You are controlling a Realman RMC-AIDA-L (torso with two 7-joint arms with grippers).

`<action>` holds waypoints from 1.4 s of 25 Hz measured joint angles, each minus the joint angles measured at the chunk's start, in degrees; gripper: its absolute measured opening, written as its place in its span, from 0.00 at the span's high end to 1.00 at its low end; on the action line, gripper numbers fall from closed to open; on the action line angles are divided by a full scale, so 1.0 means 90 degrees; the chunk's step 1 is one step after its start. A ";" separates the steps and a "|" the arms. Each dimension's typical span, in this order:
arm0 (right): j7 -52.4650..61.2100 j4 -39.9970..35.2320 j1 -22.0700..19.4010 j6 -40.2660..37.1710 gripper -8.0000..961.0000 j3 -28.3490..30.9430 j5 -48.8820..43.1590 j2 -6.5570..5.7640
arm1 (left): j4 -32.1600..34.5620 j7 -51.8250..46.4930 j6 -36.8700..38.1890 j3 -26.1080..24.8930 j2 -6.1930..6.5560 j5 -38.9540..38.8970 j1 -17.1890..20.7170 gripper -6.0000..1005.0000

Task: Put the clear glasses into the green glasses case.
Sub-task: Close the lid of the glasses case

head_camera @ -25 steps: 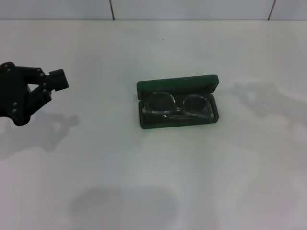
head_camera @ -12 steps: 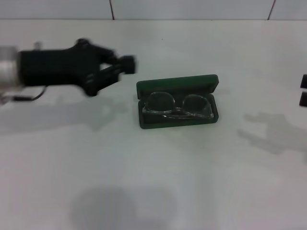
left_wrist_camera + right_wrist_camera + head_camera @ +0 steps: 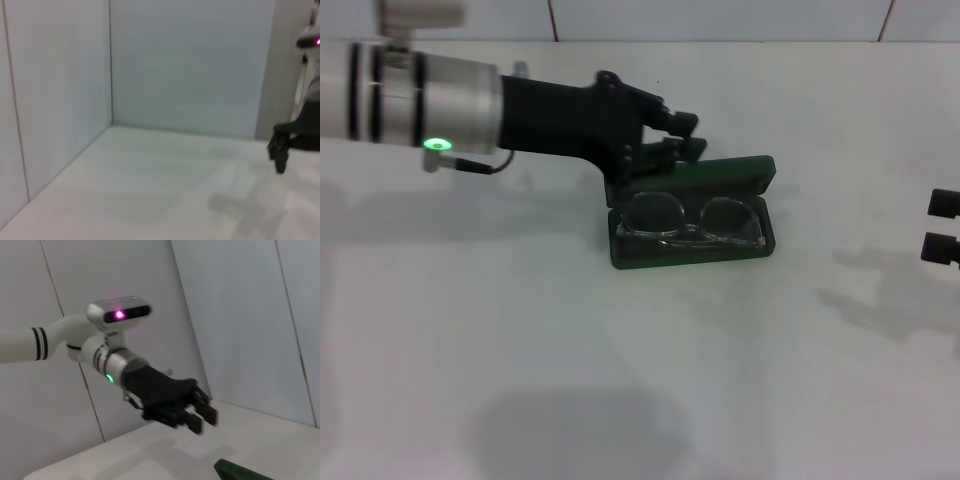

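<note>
Clear glasses [image 3: 692, 222] already lie inside the green glasses case [image 3: 690, 215], which sits open on the white table [image 3: 640, 380], lid raised on the far side, long axis running left-right. Head view: left gripper [image 3: 682, 137] reaches in from the left and hangs well above the case's raised lid at its left-rear corner, jaws a little apart, holding nothing; it is by far the nearer arm. Judged next step: push the lid down toward the front to close the case, lenses look seated below the rim so nothing seems to block it. Right gripper [image 3: 942, 222] shows only as two dark tips well to the right of the case, jaws apart, still moving slowly and opening. Left wrist view: bare table and wall panels, case not in frame; right gripper [image 3: 280, 147] seen far off. Right wrist view: left gripper [image 3: 197, 415] above and behind a corner of the case [image 3: 240, 471], jaws slightly parted, empty.
</note>
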 joint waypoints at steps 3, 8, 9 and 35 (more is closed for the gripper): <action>-0.0090 0.0114 -0.0016 0.0019 0.39 -0.0010 -0.0017 0.0010 | -0.0009 -0.0140 -0.0564 0.0622 -0.0037 -0.0009 -0.0094 0.72; -0.0124 0.0207 -0.0038 0.0098 0.40 -0.0082 -0.0056 0.0053 | -0.0116 -0.0558 -0.1330 0.0967 -0.0067 -0.0077 -0.0303 0.72; -0.0144 0.0233 -0.0038 0.0099 0.40 -0.0097 -0.0062 0.0057 | -0.0163 -0.0623 -0.1431 0.0970 -0.0067 -0.0081 -0.0349 0.72; -0.0493 0.0592 0.0015 0.0467 0.40 -0.0393 -0.0094 0.0126 | -0.1243 -0.0766 -0.2612 0.1042 -0.0056 -0.0019 -0.0513 0.78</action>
